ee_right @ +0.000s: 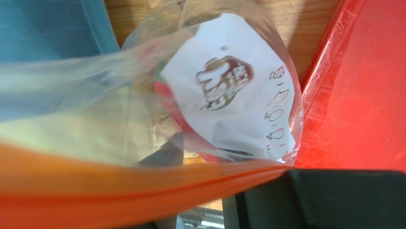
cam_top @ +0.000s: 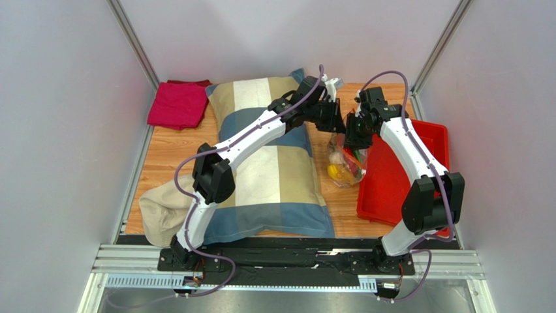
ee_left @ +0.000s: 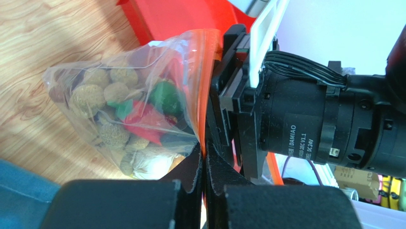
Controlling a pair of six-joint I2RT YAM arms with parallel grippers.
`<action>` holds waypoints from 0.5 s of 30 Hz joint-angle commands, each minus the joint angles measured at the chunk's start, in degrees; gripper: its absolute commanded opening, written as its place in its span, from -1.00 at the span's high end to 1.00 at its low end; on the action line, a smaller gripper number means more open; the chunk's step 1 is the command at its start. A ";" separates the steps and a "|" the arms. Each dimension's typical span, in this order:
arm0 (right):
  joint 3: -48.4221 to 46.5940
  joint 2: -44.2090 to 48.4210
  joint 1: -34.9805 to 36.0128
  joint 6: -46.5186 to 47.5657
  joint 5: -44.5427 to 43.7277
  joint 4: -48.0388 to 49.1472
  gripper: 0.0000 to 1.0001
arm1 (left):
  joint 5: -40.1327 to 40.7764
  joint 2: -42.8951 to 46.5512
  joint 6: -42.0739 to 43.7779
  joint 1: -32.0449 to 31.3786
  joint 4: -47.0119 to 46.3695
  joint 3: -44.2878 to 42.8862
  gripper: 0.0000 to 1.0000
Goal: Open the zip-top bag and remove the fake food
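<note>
The zip-top bag hangs over the wooden table between the pillow and the red tray, held up by its red-orange zip strip. My left gripper is shut on the strip; in the left wrist view the pads pinch the orange edge. My right gripper is open beside the strip. The strip crosses the right wrist view, with the white label beyond it. The fake food fills the bag: beige, green and red bits, and a yellow lemon.
A large striped pillow lies left of the bag. A red tray lies right of it. A red cloth is at the back left, and a beige cloth pokes out under the pillow's near left corner.
</note>
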State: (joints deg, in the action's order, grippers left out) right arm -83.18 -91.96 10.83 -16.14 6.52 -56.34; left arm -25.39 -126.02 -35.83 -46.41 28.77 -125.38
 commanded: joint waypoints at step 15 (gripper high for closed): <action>5.49 1.08 0.16 1.12 4.90 8.27 0.75 | -1.16 4.64 -0.20 -0.52 -0.83 0.49 1.00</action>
State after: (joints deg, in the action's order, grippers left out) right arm -75.70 -93.27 10.74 -14.83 8.16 -48.84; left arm -25.26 -125.84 -35.75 -46.54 30.22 -124.14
